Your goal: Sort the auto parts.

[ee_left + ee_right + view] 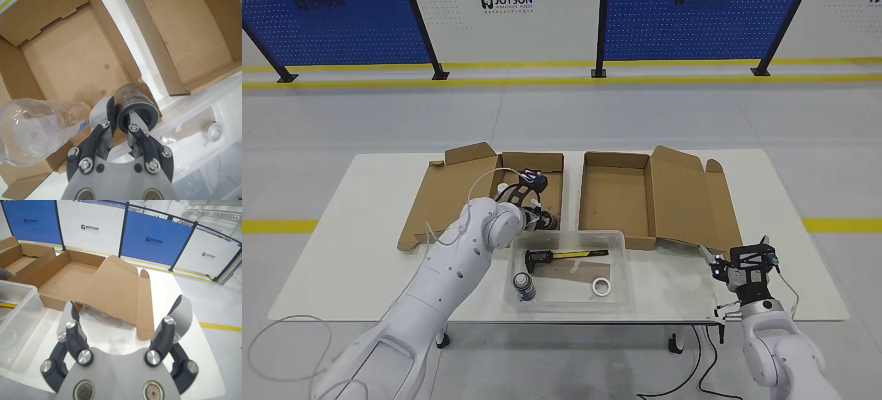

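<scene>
The left gripper [122,115] is clenched on the wall of a metal bearing [132,96], one finger inside the bore, over the near right corner of the left box [71,62]. It looks heavy, stiff and slick; that rim hold suits it. The right gripper [124,311] hangs released.

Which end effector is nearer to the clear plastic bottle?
Left. The left end effector, shut on a metal bearing, is right beside the bottle in the left box; the right end effector is open far off, beyond the right box.
</scene>
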Robot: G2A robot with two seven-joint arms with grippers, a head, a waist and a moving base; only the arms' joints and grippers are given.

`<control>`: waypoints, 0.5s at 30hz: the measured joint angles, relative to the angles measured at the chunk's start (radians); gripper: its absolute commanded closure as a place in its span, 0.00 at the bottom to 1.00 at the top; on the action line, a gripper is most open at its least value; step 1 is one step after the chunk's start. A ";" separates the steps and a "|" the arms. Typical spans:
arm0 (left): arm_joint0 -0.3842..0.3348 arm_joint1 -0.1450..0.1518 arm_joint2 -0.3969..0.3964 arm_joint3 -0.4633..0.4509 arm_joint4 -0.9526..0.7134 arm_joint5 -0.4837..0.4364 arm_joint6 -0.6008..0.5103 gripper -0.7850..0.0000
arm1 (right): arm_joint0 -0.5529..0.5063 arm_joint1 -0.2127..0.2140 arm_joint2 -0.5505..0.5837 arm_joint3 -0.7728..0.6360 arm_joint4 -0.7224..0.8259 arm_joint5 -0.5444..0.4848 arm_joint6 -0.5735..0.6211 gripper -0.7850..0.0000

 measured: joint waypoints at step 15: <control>-0.003 -0.012 0.005 0.005 0.014 0.005 0.011 0.58 | 0.000 0.000 0.000 0.000 0.000 0.000 0.000 0.00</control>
